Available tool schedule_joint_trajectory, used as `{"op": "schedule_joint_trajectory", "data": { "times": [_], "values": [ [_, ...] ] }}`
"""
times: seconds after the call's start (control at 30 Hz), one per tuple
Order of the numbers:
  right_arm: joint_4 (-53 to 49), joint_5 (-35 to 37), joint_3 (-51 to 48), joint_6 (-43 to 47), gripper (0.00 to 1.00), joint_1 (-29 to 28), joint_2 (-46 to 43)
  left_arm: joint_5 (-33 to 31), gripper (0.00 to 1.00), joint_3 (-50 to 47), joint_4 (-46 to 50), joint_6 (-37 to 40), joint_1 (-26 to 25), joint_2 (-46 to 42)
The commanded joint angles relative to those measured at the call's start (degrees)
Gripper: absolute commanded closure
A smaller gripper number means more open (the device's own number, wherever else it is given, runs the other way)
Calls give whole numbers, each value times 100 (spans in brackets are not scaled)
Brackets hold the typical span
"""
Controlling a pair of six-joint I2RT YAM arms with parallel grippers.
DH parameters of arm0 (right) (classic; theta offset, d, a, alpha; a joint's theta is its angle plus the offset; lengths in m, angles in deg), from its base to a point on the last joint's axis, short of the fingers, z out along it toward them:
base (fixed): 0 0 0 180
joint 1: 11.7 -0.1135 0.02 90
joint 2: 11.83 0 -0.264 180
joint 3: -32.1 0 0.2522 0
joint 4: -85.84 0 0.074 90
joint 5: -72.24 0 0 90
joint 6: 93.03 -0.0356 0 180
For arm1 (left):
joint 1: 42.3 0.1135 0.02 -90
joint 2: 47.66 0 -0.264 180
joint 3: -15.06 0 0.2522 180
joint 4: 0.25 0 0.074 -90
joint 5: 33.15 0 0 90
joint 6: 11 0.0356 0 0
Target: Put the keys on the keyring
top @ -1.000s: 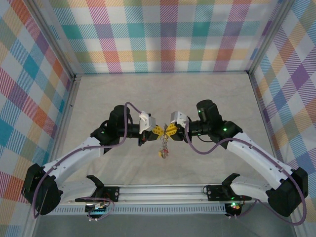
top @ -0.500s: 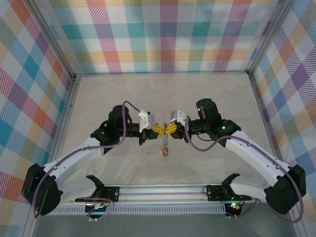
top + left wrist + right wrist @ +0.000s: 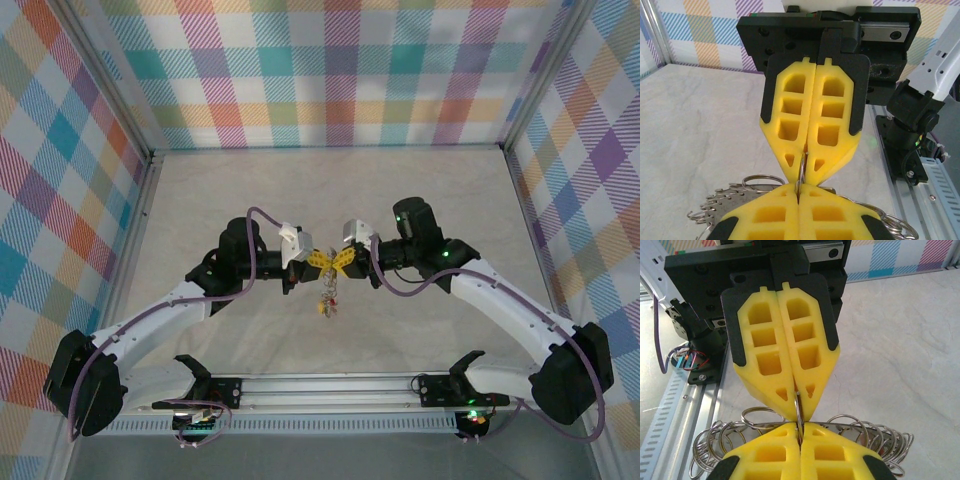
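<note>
Bright, even overhead light, soft shadows, sharp focus; the keyring [image 3: 840, 425] glints faintly.

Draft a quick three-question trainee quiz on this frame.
1. True or false: the left end effector and the right end effector meet tip to tip, both shut.
2. What do both pinch? A) a screwdriver B) the grey metal keyring C) nothing
3. Fill in: the bunch of small silvery keys hangs ____ the two end effectors.
Key: 1 true; 2 B; 3 below.
</note>
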Motion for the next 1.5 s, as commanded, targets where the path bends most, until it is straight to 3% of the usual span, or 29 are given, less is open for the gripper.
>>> {"op": "schedule_joint_trajectory", "data": {
  "times": [0.0,0.2,0.27,0.33,0.43,0.87,1.0,1.3,1.47],
  "values": [
    [34,-248,148,194,100,-101,46,-173,93,143,-107,154,-82,-151],
    [-952,262,438,837,100,-138,28,-636,81,707,1928,1091,-82,-242],
    [-1179,846,543,1115,100,-327,43,-656,81,864,2254,1177,-90,-142],
    [-1107,1350,479,1197,100,-511,-3,-699,81,902,2243,1080,-112,-24],
    [-804,1516,310,1030,100,-571,-76,-575,82,902,2053,1047,-255,53],
    [-795,1589,248,973,100,-656,-245,-422,81,972,2332,1297,-432,173],
    [-837,1516,262,974,100,-659,-253,-514,76,1063,2551,1325,-433,169],
    [-858,1294,291,946,100,-663,-219,-429,100,1129,2269,1132,-434,387],
    [-449,1406,-1,687,83,-618,-498,-250,100,1136,2175,1146,-426,388]
  ]
}}
